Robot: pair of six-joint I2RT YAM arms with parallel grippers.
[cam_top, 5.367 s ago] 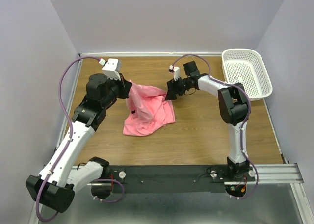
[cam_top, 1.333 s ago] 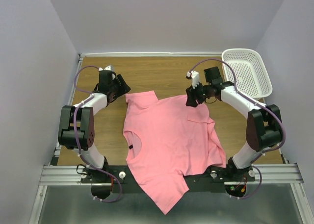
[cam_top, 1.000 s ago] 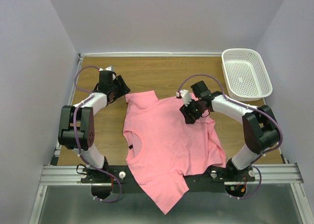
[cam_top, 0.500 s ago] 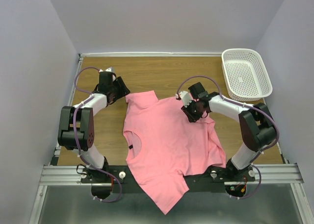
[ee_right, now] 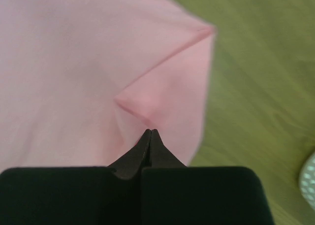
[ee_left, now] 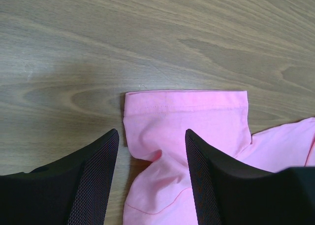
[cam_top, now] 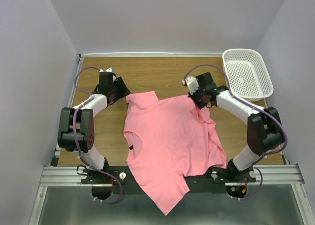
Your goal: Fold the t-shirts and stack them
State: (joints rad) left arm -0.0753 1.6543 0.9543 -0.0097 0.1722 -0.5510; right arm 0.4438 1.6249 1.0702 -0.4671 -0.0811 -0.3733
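Note:
A salmon-pink t-shirt [cam_top: 167,136] lies spread flat on the wooden table, one sleeve hanging over the near edge; a small dark neck label [cam_top: 131,147] shows at the round collar. My left gripper [cam_top: 123,91] hovers open at the shirt's far left sleeve [ee_left: 187,112], and in the left wrist view its jaws [ee_left: 151,136] straddle a wrinkle of that sleeve without touching. My right gripper [cam_top: 202,106] is shut at the shirt's far right part. In the right wrist view a raised ridge of the t-shirt [ee_right: 74,62] runs into the closed tips [ee_right: 151,131].
A white mesh basket [cam_top: 246,75] stands at the back right corner, and a sliver of it [ee_right: 309,180] shows in the right wrist view. Bare wood [cam_top: 157,75] lies beyond the shirt. Purple-grey walls close in both sides and the back.
The right gripper rose a little over the shirt's far right area, closed from open to shut, and drew back toward the far right. The left arm came down and its gripper opened partway.

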